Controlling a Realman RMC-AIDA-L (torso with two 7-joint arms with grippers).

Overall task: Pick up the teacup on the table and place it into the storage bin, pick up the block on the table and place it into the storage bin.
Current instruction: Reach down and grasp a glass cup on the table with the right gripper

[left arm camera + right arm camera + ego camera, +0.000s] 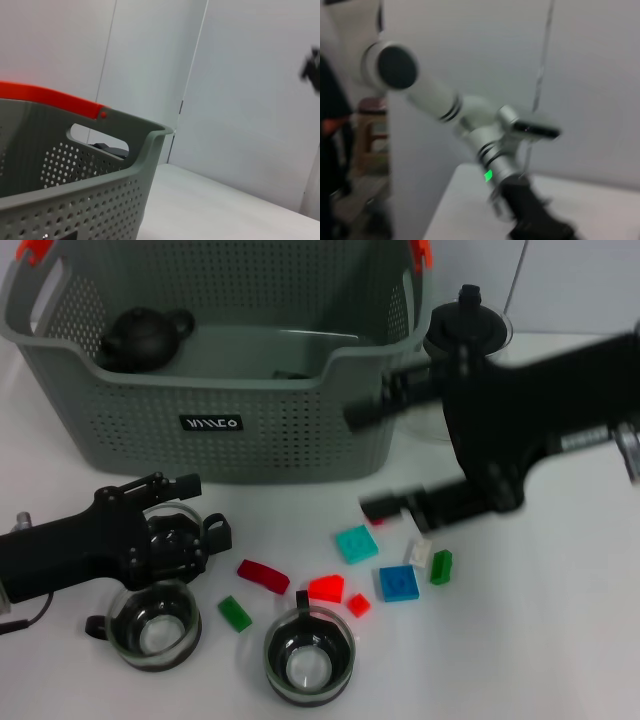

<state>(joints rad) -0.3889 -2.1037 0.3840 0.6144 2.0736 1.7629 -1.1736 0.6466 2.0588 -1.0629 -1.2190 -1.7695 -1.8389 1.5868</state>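
Note:
The grey-green storage bin with orange handle clips stands at the back; its rim shows in the left part of the left wrist view. Two glass teacups sit near the front edge. A third glass teacup shows partly under my left gripper, which hovers at the left, above that cup. Small blocks lie scattered: teal, blue, red, dark red, green. My right gripper hovers blurred above the blocks, open and holding nothing.
A dark teapot lies inside the bin. A glass teapot with a black lid stands right of the bin, behind my right arm. More small blocks, green and white, lie under the right gripper.

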